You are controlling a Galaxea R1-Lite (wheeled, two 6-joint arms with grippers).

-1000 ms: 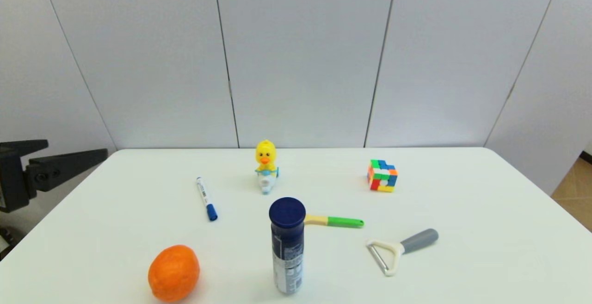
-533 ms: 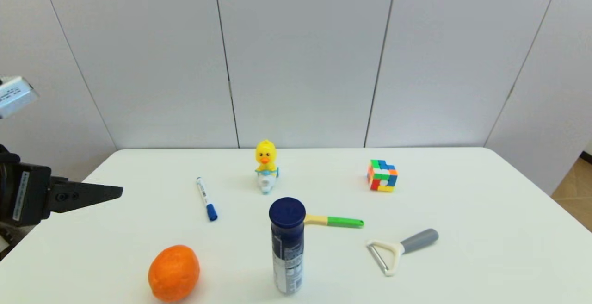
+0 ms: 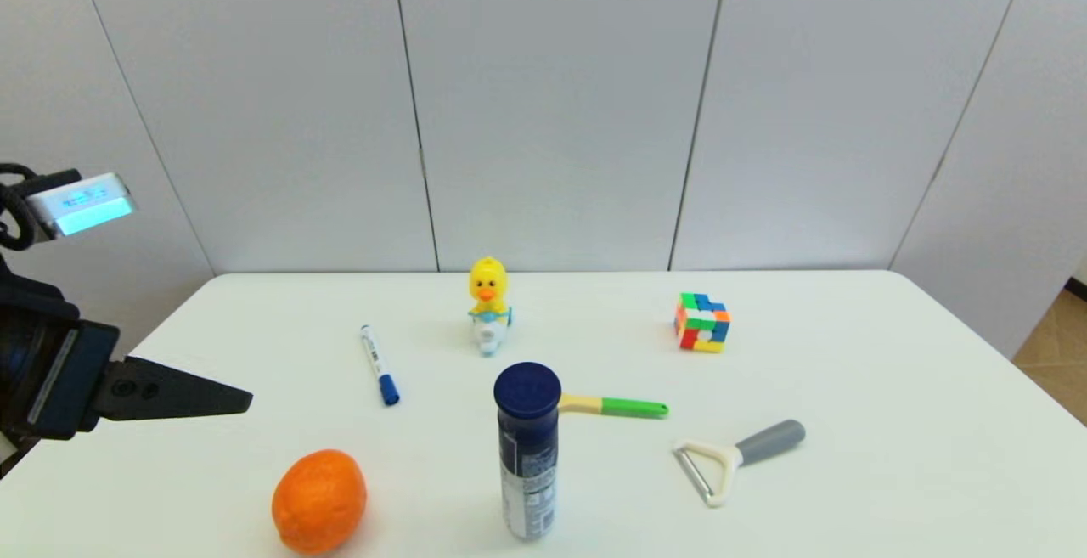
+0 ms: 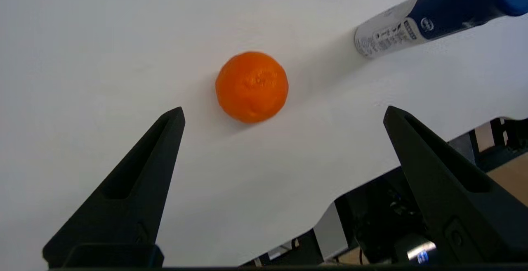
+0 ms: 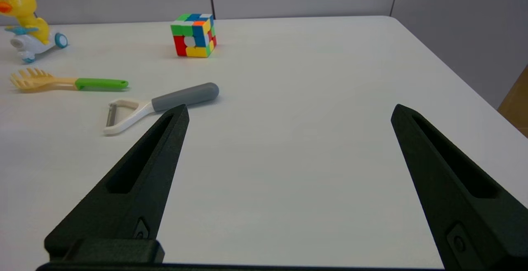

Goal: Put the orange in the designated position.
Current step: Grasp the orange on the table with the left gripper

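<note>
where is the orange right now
The orange sits on the table's near-left part in the head view, left of the upright blue bottle, below the open left gripper.

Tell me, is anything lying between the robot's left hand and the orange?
No. In the left wrist view, only bare white table shows between the open left hand and the orange.

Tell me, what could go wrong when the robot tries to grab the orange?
The orange is round and lies free, so a nudge from the open left gripper might roll it away. It also sits near the table front edge, so it could roll off. The tall bottle stands close beside it, and a wide swing might tip it over.
</note>
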